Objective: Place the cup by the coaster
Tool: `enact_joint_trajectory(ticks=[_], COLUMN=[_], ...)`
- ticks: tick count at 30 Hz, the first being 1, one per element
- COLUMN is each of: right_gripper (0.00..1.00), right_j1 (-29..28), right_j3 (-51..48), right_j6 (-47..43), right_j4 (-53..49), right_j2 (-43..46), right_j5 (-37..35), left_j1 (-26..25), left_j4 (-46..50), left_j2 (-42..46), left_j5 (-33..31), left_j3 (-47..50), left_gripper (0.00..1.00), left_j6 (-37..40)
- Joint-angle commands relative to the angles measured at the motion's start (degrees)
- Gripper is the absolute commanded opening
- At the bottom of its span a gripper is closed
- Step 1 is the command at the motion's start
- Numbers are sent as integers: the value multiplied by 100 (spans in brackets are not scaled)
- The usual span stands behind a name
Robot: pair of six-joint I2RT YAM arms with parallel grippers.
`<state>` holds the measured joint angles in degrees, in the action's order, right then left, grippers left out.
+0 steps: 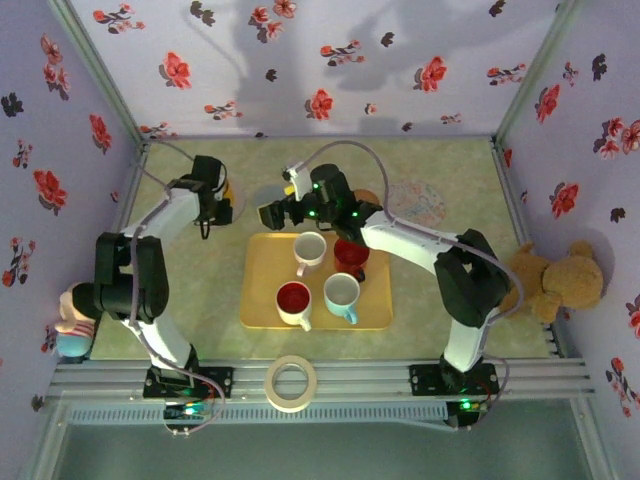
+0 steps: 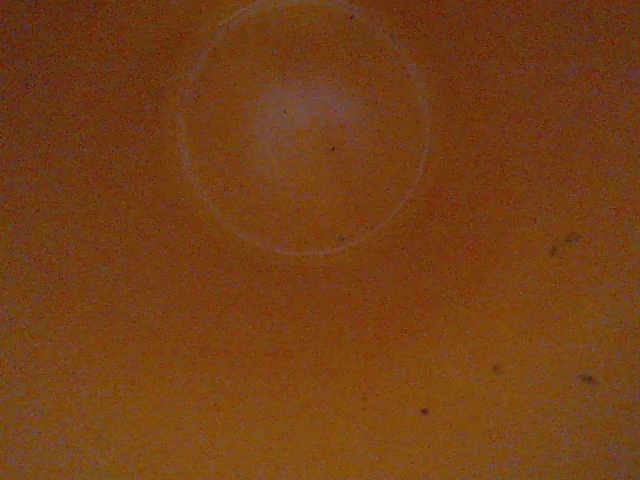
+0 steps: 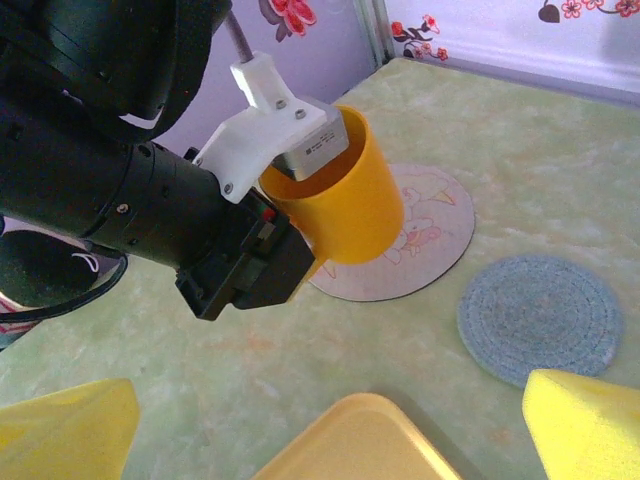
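Yellow cup (image 3: 350,200) in left fingers (image 3: 295,262), tilted above cartoon coaster (image 3: 440,215), right fingers (image 3: 580,425) open

The yellow cup (image 3: 345,205) is tilted over the near edge of the round printed coaster (image 3: 435,225), which lies flat on the desk (image 3: 520,140).

mugs (image 1: 309,250) crowding tray (image 1: 262,292), bare tabletop (image 3: 520,150) beside blue coaster (image 3: 540,315)

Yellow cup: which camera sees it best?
The right wrist view: the round yellow plastic cup shows its rim and side above a pale round picture coaster. The left wrist view looks straight into its bottom. The top view catches a yellow sliver beside the left arm.
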<state>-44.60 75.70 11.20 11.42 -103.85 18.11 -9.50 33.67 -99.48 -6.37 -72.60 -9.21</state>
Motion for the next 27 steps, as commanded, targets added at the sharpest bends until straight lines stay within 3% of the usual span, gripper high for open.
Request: enact_joint_trajectory(ticks=[1, 27], right_gripper=[100, 100], right_j1=[-30, -38], right_j3=[180, 113], right_j6=[48, 233], right_j4=[132, 207], right_j2=[-120, -262], right_j5=[-116, 6], left_j1=[181, 450], left_j4=[-591, -398], left_j2=[-7, -818], left_j5=[275, 44], left_j3=[-133, -646], left_gripper=[0, 0], left_j6=[0, 210])
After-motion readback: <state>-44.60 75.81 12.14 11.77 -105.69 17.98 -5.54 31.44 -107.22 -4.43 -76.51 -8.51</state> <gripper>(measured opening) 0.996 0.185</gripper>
